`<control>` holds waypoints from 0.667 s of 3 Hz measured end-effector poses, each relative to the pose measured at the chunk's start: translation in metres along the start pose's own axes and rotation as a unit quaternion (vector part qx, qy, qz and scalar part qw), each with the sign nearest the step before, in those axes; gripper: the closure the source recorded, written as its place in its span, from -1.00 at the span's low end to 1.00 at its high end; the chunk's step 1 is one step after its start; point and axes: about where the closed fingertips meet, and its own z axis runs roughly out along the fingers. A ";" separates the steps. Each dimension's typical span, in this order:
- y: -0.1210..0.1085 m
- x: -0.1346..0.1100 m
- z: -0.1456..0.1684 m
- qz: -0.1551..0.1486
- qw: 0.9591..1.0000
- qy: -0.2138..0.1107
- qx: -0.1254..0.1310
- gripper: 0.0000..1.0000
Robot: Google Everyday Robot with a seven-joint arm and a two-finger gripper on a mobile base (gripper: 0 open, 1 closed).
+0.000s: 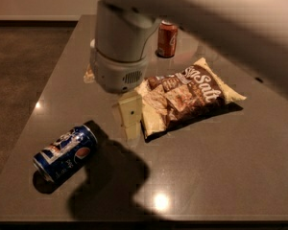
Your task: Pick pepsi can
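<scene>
Blue and shiny, the pepsi can [65, 152] lies on its side near the front left of the grey table [230, 176]. The claw [131, 131] hangs between the can and a brown chip bag [185, 97], not touching the can. I cannot tell if the claw is open or closed. A red can [167, 39] stands at the back.

Dark grey glossy tabletop [221, 176] carrying small bright light reflections (one near the front edge, one at left); brown mottled floor [24, 71] to the left; pale wall [38, 1] with baseboard strip behind.
</scene>
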 end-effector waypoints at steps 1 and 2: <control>0.002 -0.027 0.028 -0.033 0.999 0.010 -0.027 -1.00; 0.003 -0.051 0.053 -0.054 0.997 0.018 -0.046 -1.00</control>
